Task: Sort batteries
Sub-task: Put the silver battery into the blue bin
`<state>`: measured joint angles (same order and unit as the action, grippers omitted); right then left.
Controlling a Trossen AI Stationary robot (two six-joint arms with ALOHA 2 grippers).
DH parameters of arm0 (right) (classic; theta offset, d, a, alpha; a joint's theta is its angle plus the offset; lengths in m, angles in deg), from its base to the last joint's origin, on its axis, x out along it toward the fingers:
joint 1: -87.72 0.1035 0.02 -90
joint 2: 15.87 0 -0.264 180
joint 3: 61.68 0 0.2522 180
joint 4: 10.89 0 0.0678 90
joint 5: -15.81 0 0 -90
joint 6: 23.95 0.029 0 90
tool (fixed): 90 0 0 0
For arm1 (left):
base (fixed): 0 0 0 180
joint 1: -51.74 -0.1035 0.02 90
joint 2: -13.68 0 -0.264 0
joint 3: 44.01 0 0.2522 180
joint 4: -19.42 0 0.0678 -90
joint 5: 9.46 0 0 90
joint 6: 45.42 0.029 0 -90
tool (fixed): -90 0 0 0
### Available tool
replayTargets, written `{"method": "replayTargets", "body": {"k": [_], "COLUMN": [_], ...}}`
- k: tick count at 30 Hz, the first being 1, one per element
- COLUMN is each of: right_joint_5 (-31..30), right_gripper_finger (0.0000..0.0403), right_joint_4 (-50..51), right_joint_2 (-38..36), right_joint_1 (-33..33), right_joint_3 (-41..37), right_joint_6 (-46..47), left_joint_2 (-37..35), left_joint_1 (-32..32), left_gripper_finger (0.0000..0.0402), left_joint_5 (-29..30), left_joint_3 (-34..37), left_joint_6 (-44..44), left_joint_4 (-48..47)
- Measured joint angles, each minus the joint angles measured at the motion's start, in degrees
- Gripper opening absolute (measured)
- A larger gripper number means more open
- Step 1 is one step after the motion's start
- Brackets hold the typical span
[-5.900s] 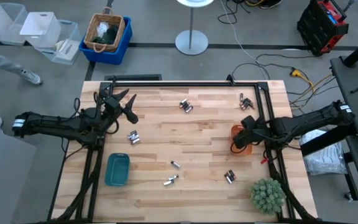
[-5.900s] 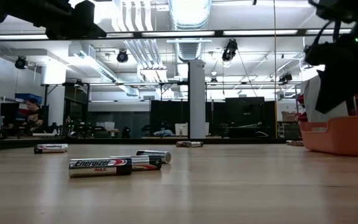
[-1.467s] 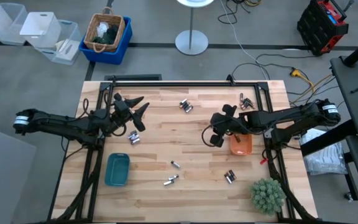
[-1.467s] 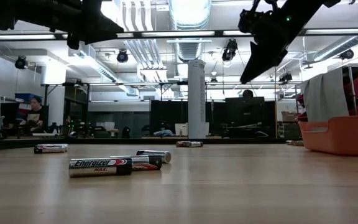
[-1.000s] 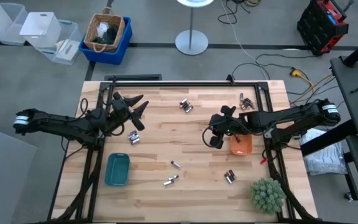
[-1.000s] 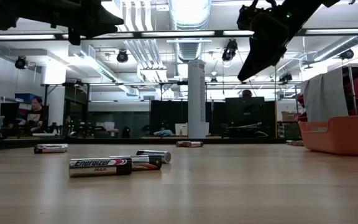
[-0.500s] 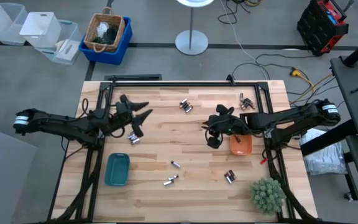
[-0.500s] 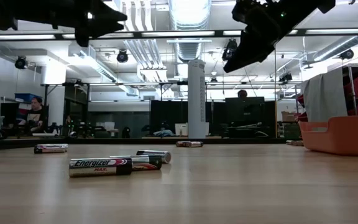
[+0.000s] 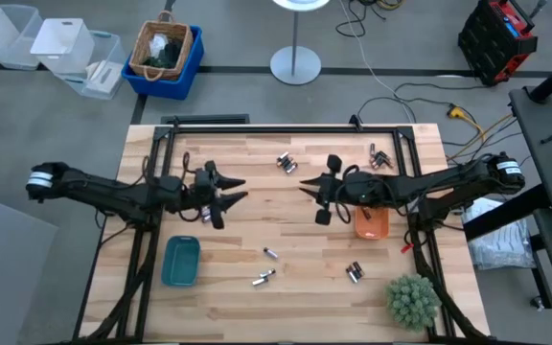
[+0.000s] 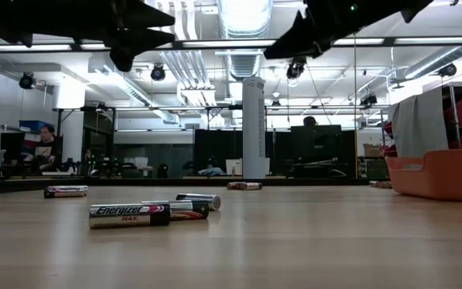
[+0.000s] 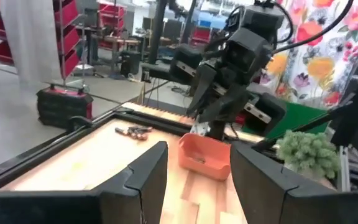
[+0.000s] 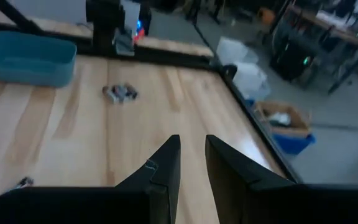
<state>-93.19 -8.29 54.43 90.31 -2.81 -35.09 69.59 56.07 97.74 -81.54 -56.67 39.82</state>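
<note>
Table: light wood, carrying scattered batteries and two trays.
Teal tray: near the table's front-left, just in front of the left gripper.
Orange tray: beside the right arm.
Left gripper: fingers spread wide, empty, raised above the table; battery cluster just beside it.
Right gripper: fingers slightly apart, empty; nearest batteries behind it, apart.
Other batteries: right of the teal tray.
Hard to make out: battery sizes.

I see small silvery cylindrical batteries scattered over the pale wooden table, both grippers open above it.
</note>
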Motion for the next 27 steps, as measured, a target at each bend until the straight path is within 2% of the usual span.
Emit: {"method": "replayTargets", "body": {"k": [11, 27], "right_joint_5": [0.0, 0.2], "right_gripper_finger": [0.0068, 0.0068], "right_joint_4": [-1.7, -1.5], "right_joint_2": [0.0, 0.0], "right_joint_1": [-2.6, -4.1], "right_joint_3": [0.0, 0.0], "right_joint_6": [-3.0, -2.3], "left_joint_2": [9.1, 10.9], "left_joint_1": [3.7, 4.4], "left_gripper_finger": [0.0155, 0.0155], "left_joint_5": [0.2, 0.2], "left_joint_3": [0.0, 0.0], "left_joint_6": [-1.8, -2.7], "left_joint_4": [7.3, 7.4]}}
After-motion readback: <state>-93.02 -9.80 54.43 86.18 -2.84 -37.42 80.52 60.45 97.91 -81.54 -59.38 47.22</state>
